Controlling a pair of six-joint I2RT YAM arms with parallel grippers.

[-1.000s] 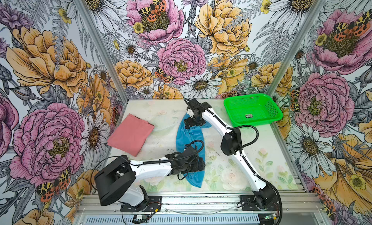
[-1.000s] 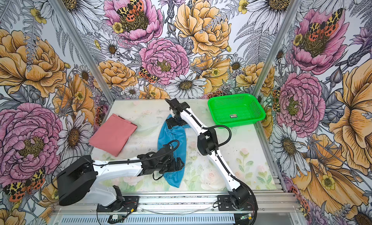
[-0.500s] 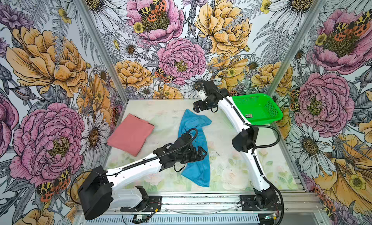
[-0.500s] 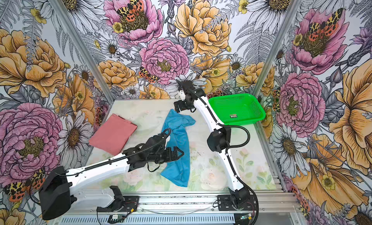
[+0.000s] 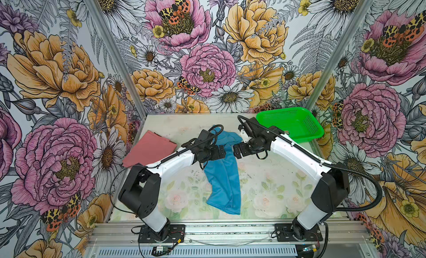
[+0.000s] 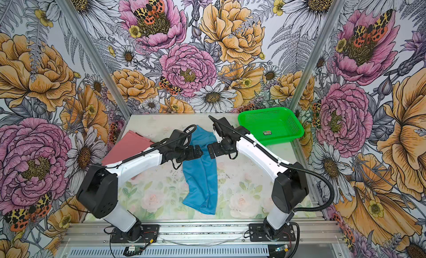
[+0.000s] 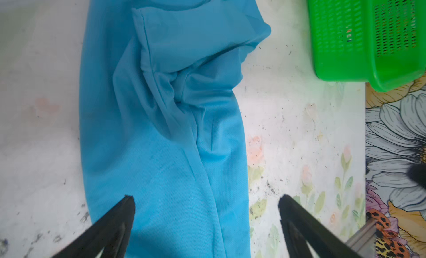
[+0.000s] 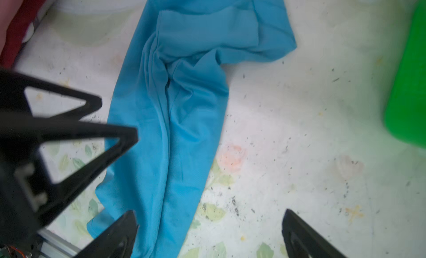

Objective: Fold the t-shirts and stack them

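Observation:
The sky-blue t-shirt (image 5: 222, 176) (image 6: 200, 176) lies bunched in a long, creased strip down the middle of the table, and it fills much of both wrist views (image 7: 166, 130) (image 8: 175, 107). The salmon-pink t-shirt (image 5: 149, 148) (image 6: 129, 148) lies folded flat at the back left. My left gripper (image 5: 222, 151) (image 7: 206, 199) and right gripper (image 5: 235, 151) (image 8: 209, 213) hover tip to tip above the blue shirt's far half. Both are open and hold nothing. The left gripper's black fingers (image 8: 92, 134) also show in the right wrist view.
A green mesh basket (image 5: 306, 134) (image 6: 288, 135) (image 7: 345, 60) stands at the back right with a small card (image 6: 267, 132) inside. Floral walls close in the table on three sides. The arm bases sit on the front rail.
The right gripper has swung from the blue shirt's far end to over its middle. The left gripper has risen from the near end to meet it. The shirt lies released and slightly shifted.

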